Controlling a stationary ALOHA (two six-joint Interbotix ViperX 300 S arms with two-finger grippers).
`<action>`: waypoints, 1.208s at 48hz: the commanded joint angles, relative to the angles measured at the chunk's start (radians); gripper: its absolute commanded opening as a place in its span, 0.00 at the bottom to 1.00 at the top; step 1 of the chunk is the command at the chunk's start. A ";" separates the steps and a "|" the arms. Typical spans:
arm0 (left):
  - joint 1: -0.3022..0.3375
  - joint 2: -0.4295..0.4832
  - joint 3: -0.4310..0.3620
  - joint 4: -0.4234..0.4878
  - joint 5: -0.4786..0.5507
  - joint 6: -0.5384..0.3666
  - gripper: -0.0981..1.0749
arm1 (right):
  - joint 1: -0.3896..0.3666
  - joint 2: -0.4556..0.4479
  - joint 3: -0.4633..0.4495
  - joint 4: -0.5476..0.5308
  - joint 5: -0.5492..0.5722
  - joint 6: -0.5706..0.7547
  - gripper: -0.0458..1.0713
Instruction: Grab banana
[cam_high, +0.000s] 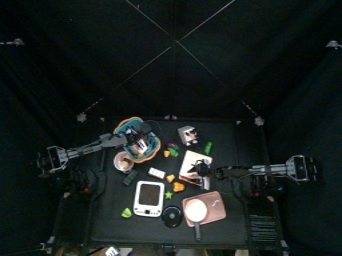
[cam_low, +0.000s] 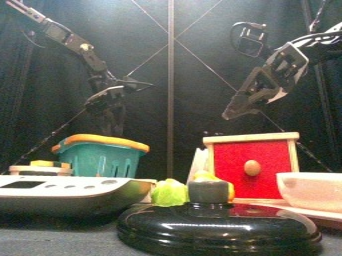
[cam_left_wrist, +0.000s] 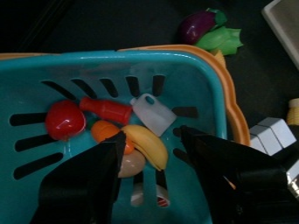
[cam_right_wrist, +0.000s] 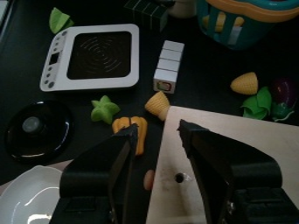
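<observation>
left pincer released over basket; the banana shows between its jaws.

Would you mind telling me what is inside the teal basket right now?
In the basket, the left wrist view shows a banana, a tomato, a red piece, an orange piece and a white piece. The open left gripper hides the nearer part.
</observation>
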 joint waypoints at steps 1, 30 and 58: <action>0.006 0.015 0.005 -0.005 -0.002 -0.023 0.84 | -0.002 -0.009 -0.023 0.000 -0.005 -0.002 0.76; 0.005 0.158 0.028 -0.043 0.005 -0.044 0.84 | -0.002 -0.009 -0.023 0.000 -0.005 -0.002 0.76; 0.008 0.239 0.028 -0.038 0.006 -0.044 0.85 | -0.002 -0.009 -0.023 -0.002 -0.005 -0.002 0.76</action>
